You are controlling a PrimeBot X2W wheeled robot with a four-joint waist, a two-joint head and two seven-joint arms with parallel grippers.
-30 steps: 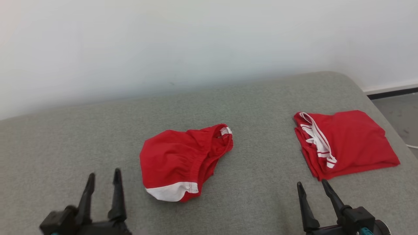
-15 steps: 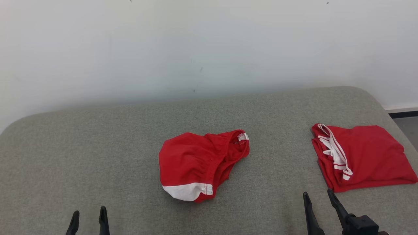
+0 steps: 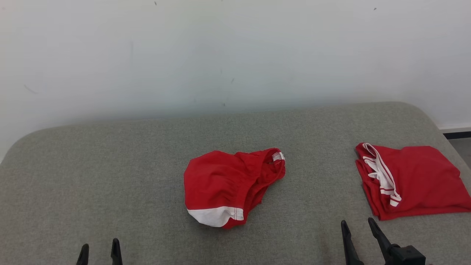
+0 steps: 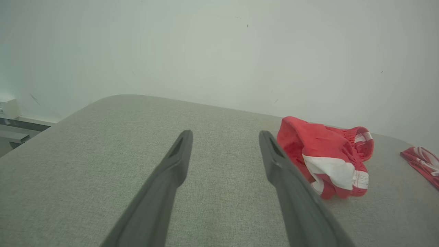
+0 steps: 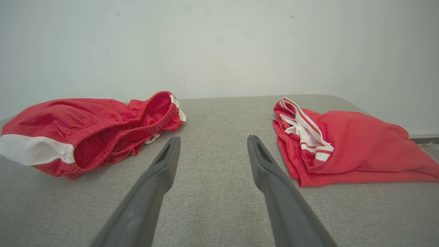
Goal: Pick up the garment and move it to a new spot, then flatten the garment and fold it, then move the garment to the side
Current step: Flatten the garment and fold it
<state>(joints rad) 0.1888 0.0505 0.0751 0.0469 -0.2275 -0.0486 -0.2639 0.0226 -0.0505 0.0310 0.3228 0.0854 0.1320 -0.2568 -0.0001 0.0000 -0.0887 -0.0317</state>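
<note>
left gripper [image 3: 100, 246] sits low at bottom-left of head view, only the finger tips in frame, jaws spread wide. right gripper [image 3: 357, 221] at bottom-right rides higher, with long fingers [image 3: 379, 237] and the dark wrist block [image 3: 404, 254] visible, leaning slightly left, jaws also wide apart. Both point forward, well apart.
</note>
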